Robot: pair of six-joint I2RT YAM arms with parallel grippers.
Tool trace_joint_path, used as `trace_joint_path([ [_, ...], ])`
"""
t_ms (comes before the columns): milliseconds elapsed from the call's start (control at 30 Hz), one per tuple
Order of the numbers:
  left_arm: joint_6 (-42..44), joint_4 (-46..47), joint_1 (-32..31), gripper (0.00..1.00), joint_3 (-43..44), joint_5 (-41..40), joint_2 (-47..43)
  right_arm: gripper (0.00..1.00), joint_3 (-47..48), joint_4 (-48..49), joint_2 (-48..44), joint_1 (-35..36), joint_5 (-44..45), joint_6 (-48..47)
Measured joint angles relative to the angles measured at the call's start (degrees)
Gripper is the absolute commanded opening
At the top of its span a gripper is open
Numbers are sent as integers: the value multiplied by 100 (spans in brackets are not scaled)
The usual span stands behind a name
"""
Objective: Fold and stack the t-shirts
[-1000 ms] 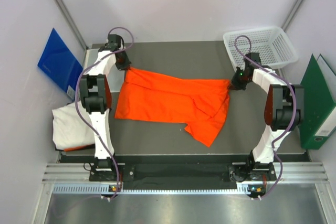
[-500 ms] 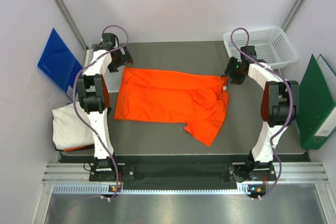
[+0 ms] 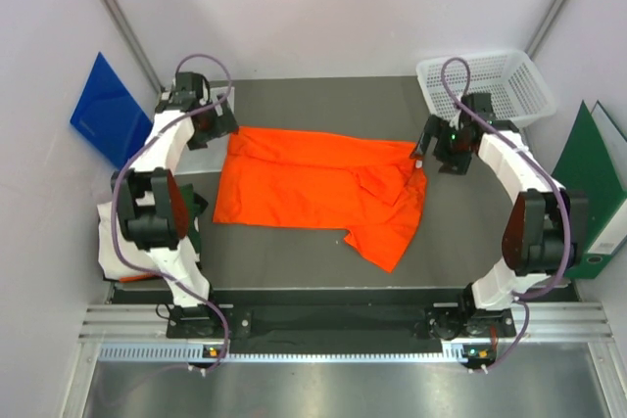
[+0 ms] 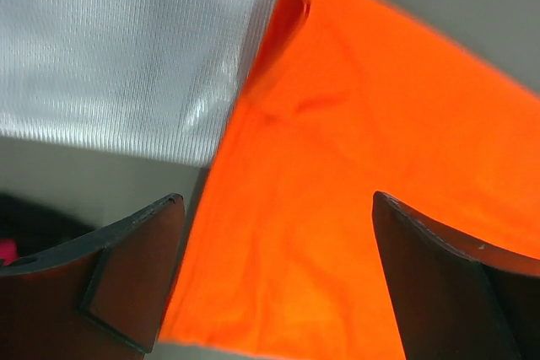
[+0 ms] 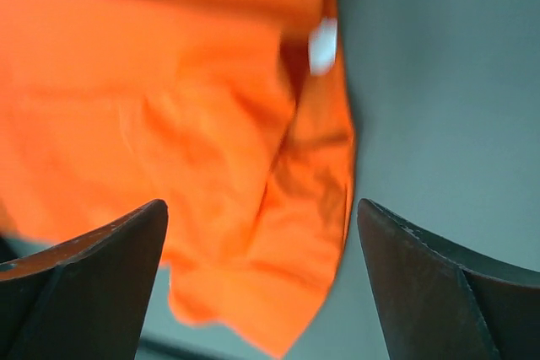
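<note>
The orange t-shirt (image 3: 313, 188) lies spread across the middle of the table, its right part rumpled and one flap reaching toward the front. A white t-shirt (image 3: 110, 247) lies folded at the table's left edge, partly hidden behind the left arm. My left gripper (image 3: 219, 124) hovers open just off the orange shirt's back left corner. In the left wrist view the orange cloth (image 4: 337, 174) shows beneath the left gripper (image 4: 277, 200), untouched. My right gripper (image 3: 428, 150) is open by the back right corner. The orange cloth (image 5: 219, 149) lies below the right gripper (image 5: 261, 204), clear of its fingers.
A white mesh basket (image 3: 485, 85) stands at the back right. A blue folder (image 3: 108, 115) leans on the left wall and a green binder (image 3: 593, 193) stands at the right. A pale ribbed plastic sheet (image 4: 126, 48) lies beside the orange shirt's back left corner.
Both grippers went from shut on the orange shirt's back corners to open, letting it go. The shirt's back edge settled flat and both arms drew outward.
</note>
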Motion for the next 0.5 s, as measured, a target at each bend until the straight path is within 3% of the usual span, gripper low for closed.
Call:
trace_joint_path([
  [300, -24, -81, -2, 90, -2347, 310, -839, 82, -1764, -962, -22, 17, -1078, -297],
  [500, -39, -210, -2, 86, -3281, 332, -1187, 77, -2568, -1209, -494, 55, -1235, -494],
])
